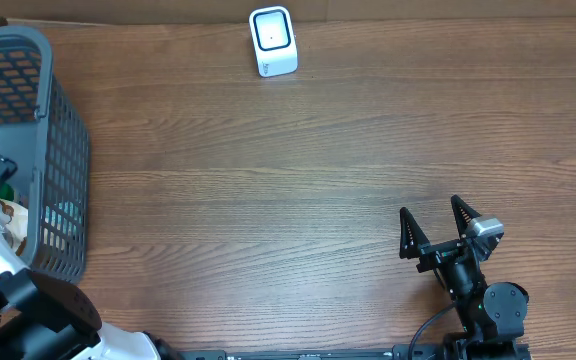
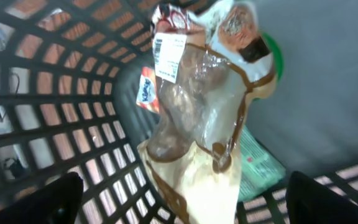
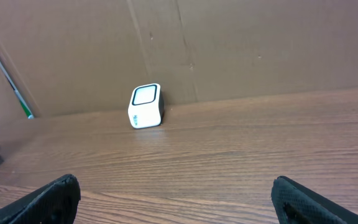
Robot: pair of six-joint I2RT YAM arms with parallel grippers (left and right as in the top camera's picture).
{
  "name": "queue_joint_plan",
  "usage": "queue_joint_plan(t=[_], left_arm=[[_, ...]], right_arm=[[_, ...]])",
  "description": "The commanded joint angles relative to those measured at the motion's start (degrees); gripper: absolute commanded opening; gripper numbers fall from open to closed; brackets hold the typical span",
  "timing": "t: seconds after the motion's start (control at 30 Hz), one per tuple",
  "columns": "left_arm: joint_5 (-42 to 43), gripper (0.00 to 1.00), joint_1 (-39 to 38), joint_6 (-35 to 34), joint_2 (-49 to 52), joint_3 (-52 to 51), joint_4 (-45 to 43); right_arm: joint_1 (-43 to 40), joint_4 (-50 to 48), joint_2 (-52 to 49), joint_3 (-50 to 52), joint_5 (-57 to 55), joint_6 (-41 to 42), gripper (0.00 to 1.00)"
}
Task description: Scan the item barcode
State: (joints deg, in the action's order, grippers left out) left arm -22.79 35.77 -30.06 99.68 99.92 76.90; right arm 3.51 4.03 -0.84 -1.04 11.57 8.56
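At the table's (image 1: 268, 200) left edge stands a grey plastic mesh basket (image 1: 63, 150), and the left arm reaches down into it. The item to be scanned, a see-through packet with brown trim (image 2: 197, 106), lies inside the basket, leaning against the mesh wall. Its white barcode label (image 2: 168, 57) sits near the upper end and faces the wrist camera. Crowded around it are a small red-and-white packet (image 2: 146, 90) tucked behind it against the mesh, a teal-green wrapper (image 2: 260, 165) lying flat on the basket floor, and something with a green round rim (image 2: 277, 59) just behind the packet's upper end.

The left gripper (image 2: 197, 199) hangs over the packet's pale lower end. Its dark fingertips (image 2: 61, 199) stand wide apart at either side, with clear gaps to the packet, so nothing is clamped.

The white barcode scanner (image 1: 272, 41) stands at the table's far edge, about midway along, close to the brown cardboard wall (image 3: 229, 43). Bare wood lies between it and the basket.

The right gripper (image 1: 430, 208) sits near the table's near-right corner, pointed at the scanner. Its fingers (image 3: 55, 199) are spread wide and touch nothing.
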Motion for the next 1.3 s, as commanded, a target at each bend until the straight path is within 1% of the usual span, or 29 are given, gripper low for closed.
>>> queue_joint_plan(t=[0.0, 0.17, 0.3, 0.63, 0.73, 0.83, 1.07, 1.1, 1.13, 1.27], left_arm=[[-1.4, 0.89, 0.2, -0.3, 0.5, -5.0, -3.5], [-0.3, 0.9, 0.2, 0.9, 0.5, -9.7, -10.2], [0.1, 0.9, 0.2, 1.4, 0.5, -13.2, -13.7], [-6.7, 0.9, 0.3, 1.3, 0.7, -22.3, -20.4], [-8.9, 0.88, 0.6, 1.3, 0.7, -24.6, -22.2], [-8.7, 0.8, 1.1, 0.9, 0.7, -26.1, -23.6], [-8.7, 0.73, 1.1, 0.2, 0.7, -27.5, -25.5], [-8.7, 0.68, 1.1, 0.2, 0.7, -27.6, -25.7], [-8.7, 0.59, 1.1, 0.3, 0.7, -27.8, -26.0], [-8.7, 0.32, 1.1, 0.2, 0.7, -28.4, -26.2]], right_arm=[[0.2, -0.3, 0.7, 0.6, -0.5, -0.2, 1.0], [0.2, -0.3, 0.7, 0.6, -0.5, -0.2, 1.0], [0.2, -0.3, 0.7, 0.6, -0.5, -0.2, 1.0], [0.2, -0.3, 0.7, 0.6, -0.5, -0.2, 1.0], [0.2, -0.3, 0.7, 0.6, -0.5, -0.2, 1.0], [0.2, -0.3, 0.7, 0.6, -0.5, -0.2, 1.0], [0.2, -0.3, 0.7, 0.6, -0.5, -0.2, 1.0], [0.2, -0.3, 0.7, 0.6, -0.5, -0.2, 1.0], [0.2, -0.3, 0.7, 0.6, -0.5, -0.2, 1.0], [0.2, -0.4, 0.7, 0.6, -0.5, -0.2, 1.0]])
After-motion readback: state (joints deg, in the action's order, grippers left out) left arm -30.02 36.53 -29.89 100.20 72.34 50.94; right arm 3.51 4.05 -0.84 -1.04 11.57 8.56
